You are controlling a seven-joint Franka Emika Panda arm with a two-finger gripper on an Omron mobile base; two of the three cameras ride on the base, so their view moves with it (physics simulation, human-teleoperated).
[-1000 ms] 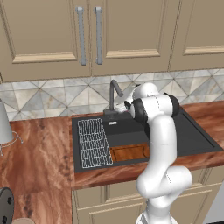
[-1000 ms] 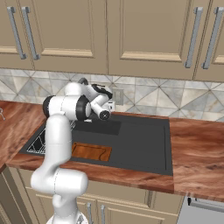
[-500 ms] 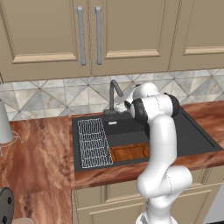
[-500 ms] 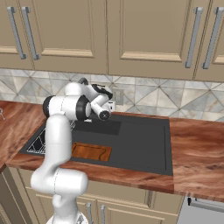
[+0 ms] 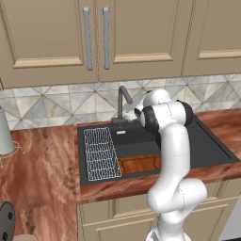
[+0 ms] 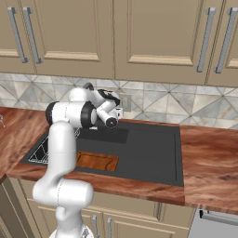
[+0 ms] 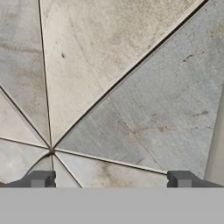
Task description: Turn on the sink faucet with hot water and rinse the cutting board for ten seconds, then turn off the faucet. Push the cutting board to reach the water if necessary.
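The dark grey sink faucet (image 5: pixel 123 100) stands at the back rim of the black sink (image 5: pixel 209 147), just left of my hand. The reddish-brown cutting board (image 5: pixel 139 164) lies flat at the front of the basin, also in the right base view (image 6: pixel 96 161). My gripper (image 7: pixel 111 180) is open, its fingertips (image 7: pixel 41 179) wide apart with nothing between them. It points at the tiled backsplash (image 7: pixel 131 96) from very close, raised above the sink's back edge beside the faucet (image 6: pixel 87 86). The water is out of view.
A white wire rack (image 5: pixel 100 153) fills the sink's left side, next to the board. A wall outlet plate (image 6: pixel 125 102) sits right of my hand. Wood-grain countertop (image 6: pixel 209 158) flanks the sink, with a pale cylinder (image 5: pixel 4 134) at far left. Cabinets hang overhead.
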